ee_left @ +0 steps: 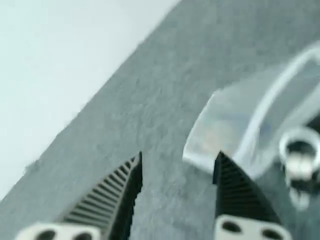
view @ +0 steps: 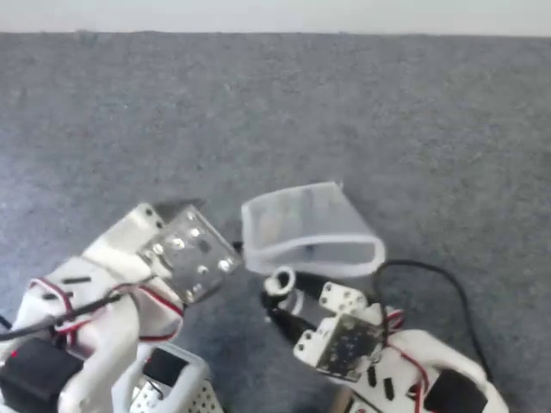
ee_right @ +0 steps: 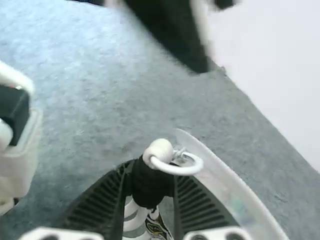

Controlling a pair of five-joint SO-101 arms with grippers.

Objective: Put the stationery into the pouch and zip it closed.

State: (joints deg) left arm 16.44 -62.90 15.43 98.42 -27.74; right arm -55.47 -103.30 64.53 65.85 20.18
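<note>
Translucent white plastic pouch point(view: 306, 228) lies mid-table on the grey felt table point(view: 387, 112). At its 6 o'clock the right tool point(ee_right: 150, 192) is clenched on a black pen-like stick with a white ring point(ee_right: 160, 152), which is not yet inside. At the pouch's 9 o'clock the left tool point(ee_left: 178, 157) is released and empty. Loading and zipping likely remain.

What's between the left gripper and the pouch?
Nothing visible. The open left gripper faces the pouch corner across bare grey table. The right gripper, shut on a black item with a white ring, sits beside the pouch's edge, off that path.
</note>
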